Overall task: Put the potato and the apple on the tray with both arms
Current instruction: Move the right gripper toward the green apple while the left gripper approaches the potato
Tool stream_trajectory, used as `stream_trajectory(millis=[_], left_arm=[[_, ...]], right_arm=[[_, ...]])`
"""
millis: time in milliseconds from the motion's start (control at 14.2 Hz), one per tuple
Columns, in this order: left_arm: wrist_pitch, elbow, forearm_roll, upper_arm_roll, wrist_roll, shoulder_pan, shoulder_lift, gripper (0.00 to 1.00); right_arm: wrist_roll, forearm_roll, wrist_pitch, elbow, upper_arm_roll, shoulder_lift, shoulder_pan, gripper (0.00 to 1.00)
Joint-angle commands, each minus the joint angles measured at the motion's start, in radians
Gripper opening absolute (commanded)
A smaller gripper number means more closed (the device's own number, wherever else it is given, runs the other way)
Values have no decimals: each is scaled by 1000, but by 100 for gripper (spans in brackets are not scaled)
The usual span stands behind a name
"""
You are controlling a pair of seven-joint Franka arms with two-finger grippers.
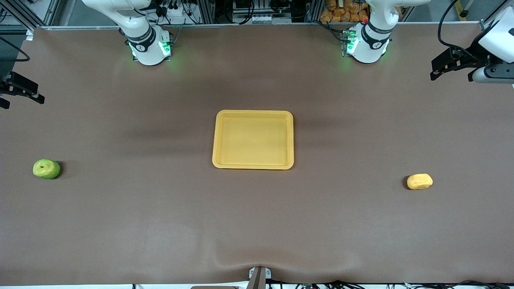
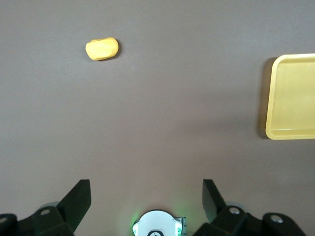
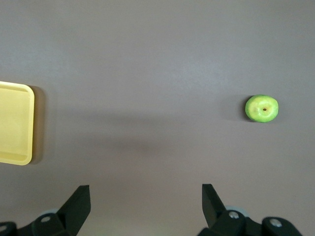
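The tray (image 2: 291,98) runs off the edge in the left wrist view, and again in the right wrist view. The right end effector (image 1: 18,91) is cropped at the front view's edge; the left end effector (image 1: 447,64) shows only partly.

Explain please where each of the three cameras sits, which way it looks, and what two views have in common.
Front view: high, facing both bases; shows tray, apple, potato, both arms.
Left wrist view: looks down at the potato; open left gripper shows.
Right wrist view: looks down at the apple; open right gripper shows.
Both wrist views share the tray's edge.
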Motion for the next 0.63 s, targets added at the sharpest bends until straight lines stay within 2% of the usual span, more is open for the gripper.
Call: stream_trajectory(millis=[0,563], left_arm=[[-14,8,-4,3,51,2,12,100],[15,-13,-2,3,129,34,35,100]], right_arm=[[10,8,2,8,10,14,-23,100],[-1,-6,35,58,9,154,-92,100]])
